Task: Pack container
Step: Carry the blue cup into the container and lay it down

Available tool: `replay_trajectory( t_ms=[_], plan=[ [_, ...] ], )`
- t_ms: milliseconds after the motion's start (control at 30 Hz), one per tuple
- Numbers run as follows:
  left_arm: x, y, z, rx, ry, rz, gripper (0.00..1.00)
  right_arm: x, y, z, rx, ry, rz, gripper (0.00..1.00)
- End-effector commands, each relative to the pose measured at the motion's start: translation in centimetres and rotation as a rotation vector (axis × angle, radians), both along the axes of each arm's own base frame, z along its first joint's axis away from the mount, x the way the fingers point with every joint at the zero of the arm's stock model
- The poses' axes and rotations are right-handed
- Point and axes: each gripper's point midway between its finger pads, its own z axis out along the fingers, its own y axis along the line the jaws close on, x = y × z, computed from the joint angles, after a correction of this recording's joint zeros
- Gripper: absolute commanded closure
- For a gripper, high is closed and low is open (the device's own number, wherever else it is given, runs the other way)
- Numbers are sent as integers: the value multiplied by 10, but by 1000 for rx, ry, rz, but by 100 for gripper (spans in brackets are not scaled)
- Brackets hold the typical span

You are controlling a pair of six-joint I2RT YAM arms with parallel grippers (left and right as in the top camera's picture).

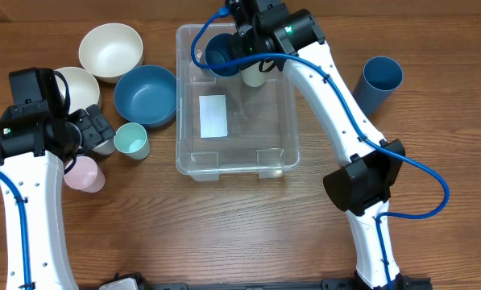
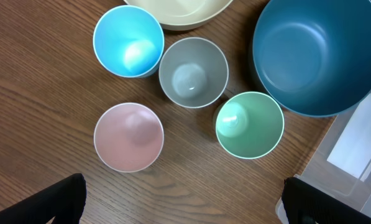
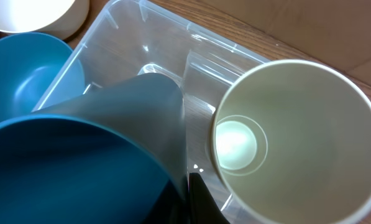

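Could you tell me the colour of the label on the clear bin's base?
White rectangular label; clearest in the overhead view.

The container (image 1: 256, 141) is clear, with a white label (image 1: 213, 115) on its base, and sits on a brown wood-grain table (image 1: 224, 234). Inside it are a dark blue cup (image 1: 221, 53) and a cream cup (image 1: 254, 74). Right of it is a slate-blue cup (image 1: 380, 80). Left of it are a deep blue bowl (image 1: 146, 95), a cream bowl (image 1: 110, 51), a mint cup (image 1: 131, 141), a pink cup (image 1: 84, 174), a grey cup (image 2: 192, 71) and a sky-blue cup (image 2: 128, 41). The left arm (image 1: 31, 217) and right arm (image 1: 329, 89) are white with black joints, and the cable (image 1: 447, 189) is blue
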Motion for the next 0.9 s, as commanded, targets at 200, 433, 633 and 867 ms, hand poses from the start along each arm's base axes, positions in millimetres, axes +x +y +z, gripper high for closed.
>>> replay_trajectory(
  t_ms=[200, 433, 633, 867],
  plan=[
    [4, 1, 7, -9, -25, 13, 0, 3, 17, 4, 20, -39, 27, 96],
    [4, 1, 7, -8, -25, 13, 0, 6, 26, -1, 51, -47, 48, 96],
    [4, 1, 7, -9, -25, 13, 0, 8, 27, -3, 53, -50, 48, 96],
    [4, 1, 7, -8, -25, 13, 0, 7, 27, -19, 40, -26, 47, 96]
  ],
)
